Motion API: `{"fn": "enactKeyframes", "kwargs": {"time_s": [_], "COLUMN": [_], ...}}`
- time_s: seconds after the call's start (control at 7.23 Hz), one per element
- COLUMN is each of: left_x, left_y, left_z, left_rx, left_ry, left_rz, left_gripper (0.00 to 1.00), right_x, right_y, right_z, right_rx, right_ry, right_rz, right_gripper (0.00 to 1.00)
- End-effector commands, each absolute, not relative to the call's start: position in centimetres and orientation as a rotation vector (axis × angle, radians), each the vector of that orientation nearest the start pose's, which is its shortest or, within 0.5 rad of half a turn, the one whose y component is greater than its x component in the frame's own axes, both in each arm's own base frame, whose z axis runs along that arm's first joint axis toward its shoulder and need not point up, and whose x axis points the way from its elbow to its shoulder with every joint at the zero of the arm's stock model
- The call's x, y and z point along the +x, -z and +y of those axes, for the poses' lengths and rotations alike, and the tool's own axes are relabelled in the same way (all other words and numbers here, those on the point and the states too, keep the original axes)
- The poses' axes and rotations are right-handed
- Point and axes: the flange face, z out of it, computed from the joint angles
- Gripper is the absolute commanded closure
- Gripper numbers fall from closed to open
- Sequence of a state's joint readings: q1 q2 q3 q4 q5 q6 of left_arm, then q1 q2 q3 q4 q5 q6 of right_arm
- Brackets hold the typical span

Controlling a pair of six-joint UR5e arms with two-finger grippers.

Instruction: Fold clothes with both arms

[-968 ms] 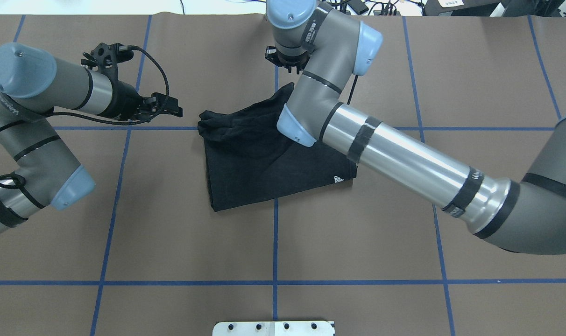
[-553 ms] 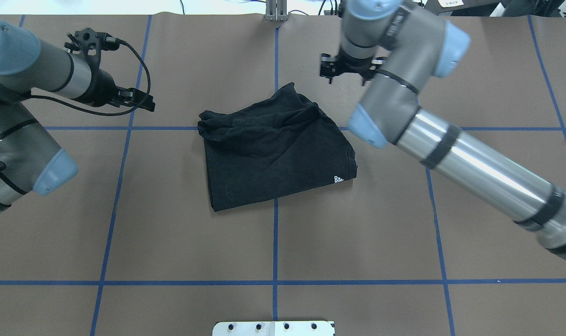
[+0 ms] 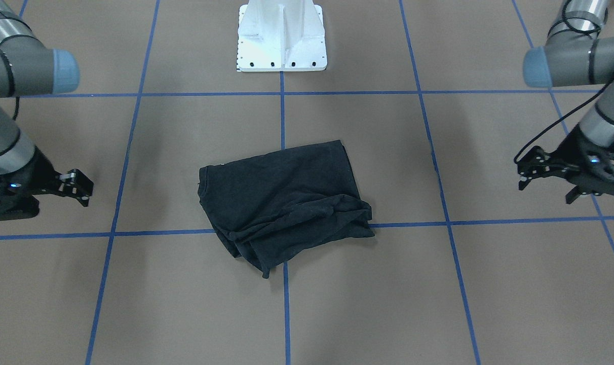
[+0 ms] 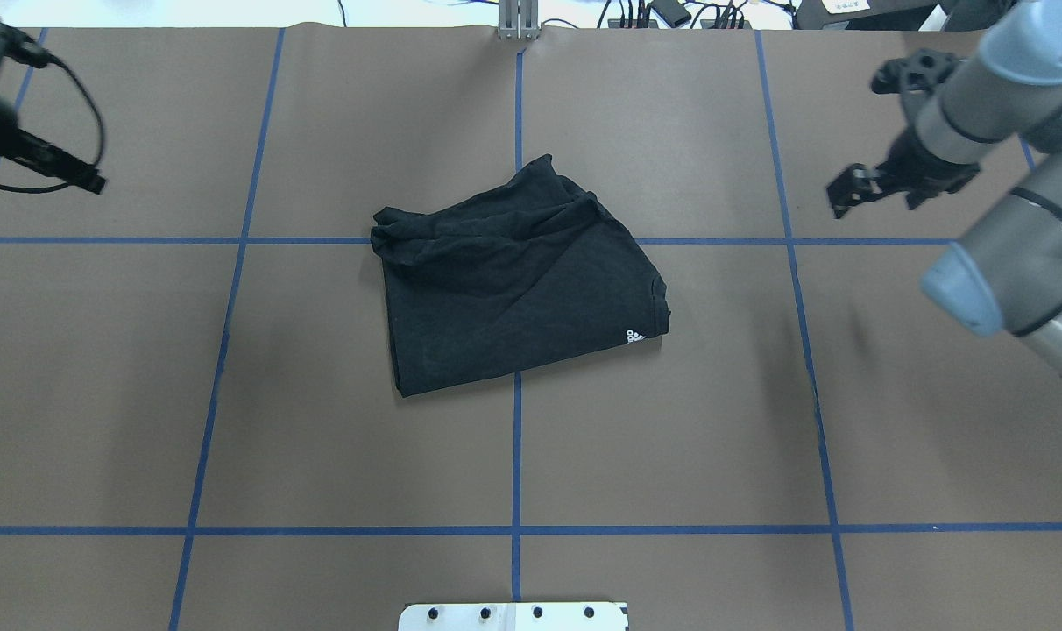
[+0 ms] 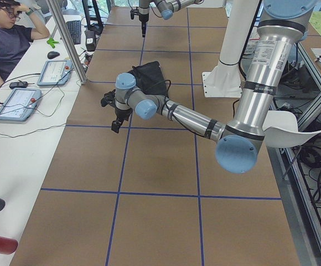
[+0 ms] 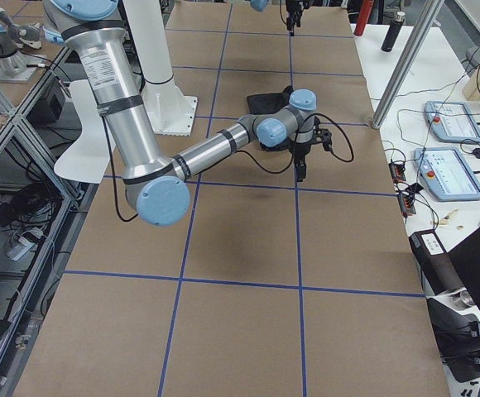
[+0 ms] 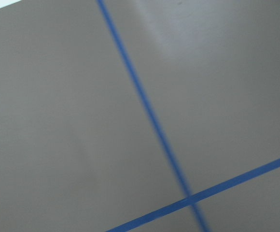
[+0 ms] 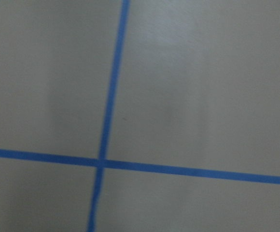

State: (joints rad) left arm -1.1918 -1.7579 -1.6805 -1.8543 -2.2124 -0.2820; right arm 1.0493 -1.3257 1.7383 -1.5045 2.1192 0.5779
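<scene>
The clothes are one black T-shirt (image 4: pixel 513 280), lying folded in a rough rectangle at the table's middle, with a bunched far edge and a small white logo at its right corner. It also shows in the front view (image 3: pixel 281 203) and both side views (image 5: pixel 144 75) (image 6: pixel 269 103). My left gripper (image 4: pixel 93 182) (image 3: pixel 545 190) hangs open and holds nothing, far to the shirt's left. On the other side, well clear of the shirt, my right gripper (image 4: pixel 873 197) (image 3: pixel 81 190) is open too, with nothing between its fingers. Both wrist views hold only brown mat and blue tape.
The brown table mat (image 4: pixel 671 438) carries a grid of blue tape lines. The white pedestal base (image 3: pixel 281 35) stands at the robot's side. A person (image 5: pixel 5 39) sits at a side desk with tablets and cables. A metal post (image 5: pixel 66 39) rises at the table's far edge.
Both arms have swung outward, away from the shirt: the right from over its far edge to the right side, the left further left. The shirt has stayed put.
</scene>
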Motion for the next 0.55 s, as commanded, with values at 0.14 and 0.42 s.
{"fn": "enactKeyframes", "kwargs": {"time_s": [0.14,0.42], "left_x": [4.9,0.2], "left_y": [-55.8,-57.2], "left_z": [-53.5,-52.8], "left_rx": [-0.014,0.012], "left_ry": [-0.050,-0.087], "left_rz": [0.793,0.773], "left_gripper": [0.00,0.00], "right_x": [-7.6,-2.0], "right_y": [-55.2,-59.2], "right_z": [-50.7,-47.9], "right_rx": [0.094,0.059], "right_ry": [0.163,0.087], "right_rz": [-0.697,-0.700], "right_gripper": [0.00,0.00]}}
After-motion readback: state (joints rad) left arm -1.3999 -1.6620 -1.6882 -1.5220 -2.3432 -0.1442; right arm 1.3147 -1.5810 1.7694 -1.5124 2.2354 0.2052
